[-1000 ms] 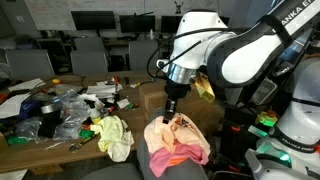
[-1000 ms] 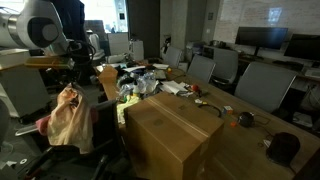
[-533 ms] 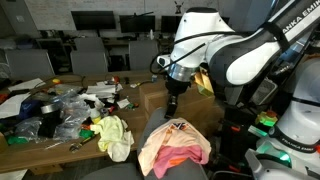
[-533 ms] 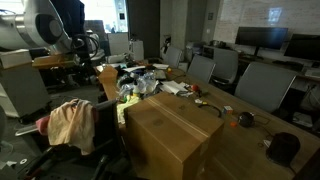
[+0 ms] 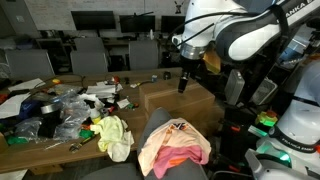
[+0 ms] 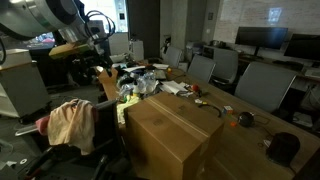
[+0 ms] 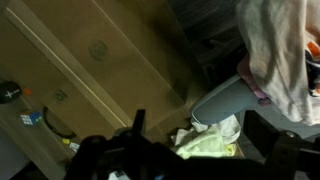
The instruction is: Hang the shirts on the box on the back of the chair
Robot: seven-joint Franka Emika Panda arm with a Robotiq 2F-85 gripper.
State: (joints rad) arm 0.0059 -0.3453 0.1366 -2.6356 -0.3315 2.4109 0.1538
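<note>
- The pink shirt (image 5: 175, 147) hangs draped over the chair back (image 7: 225, 105), well below the gripper (image 5: 183, 86) and apart from it.
- The fingers hold nothing; they are spread wide open.
- The gripper hangs beside the cardboard box (image 5: 160, 100).
- A second ago it stood low, right at the shirt; it has since lifted away, and the shirt has slumped wider across the chair.

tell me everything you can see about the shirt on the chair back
The shirt is soft, crumpled cloth in pale peach and cream with pinker folds. It lies draped over the top of the chair back and hangs down in loose bunches. Only the chair appears to touch it; the gripper is higher up and apart from it, by the cardboard box.
</note>
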